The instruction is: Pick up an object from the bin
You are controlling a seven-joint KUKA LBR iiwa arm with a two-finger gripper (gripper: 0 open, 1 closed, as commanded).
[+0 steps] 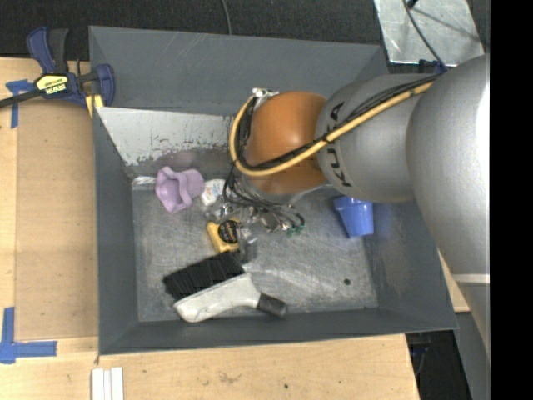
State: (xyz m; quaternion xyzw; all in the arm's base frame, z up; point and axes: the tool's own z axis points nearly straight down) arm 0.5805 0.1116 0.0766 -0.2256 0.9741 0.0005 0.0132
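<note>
The gripper (238,222) hangs low near the middle of the bin (333,265), below the orange cover (279,140) on the arm's wrist, which reaches in from the right of the frame. Wrist hardware and cables crowd the tip, so I cannot tell whether the gripper is apart or together, and nothing can be made out held in it.

The thing closest to it is a small yellow and black object (223,237), which lies on the bin floor just to the lower left of the gripper tip, touching it or very nearly so. It looks compact, with no clear long axis, so the approach seems to turn more on a short shift toward the lower left than on any turn of the wrist.

Just below that object lies a brush (218,298) with black bristles and a white handle. Its long axis runs roughly left to right across the lower part of the bin, with the handle end pointing to the lower right. It is near enough that a descent on the yellow object could brush its bristles.

A lilac lump (177,188) lies to the upper left of the gripper, and a blue cup (356,217) sits to its right, partly under the arm; both lie apart from the yellow object and look unlikely to interfere
</note>
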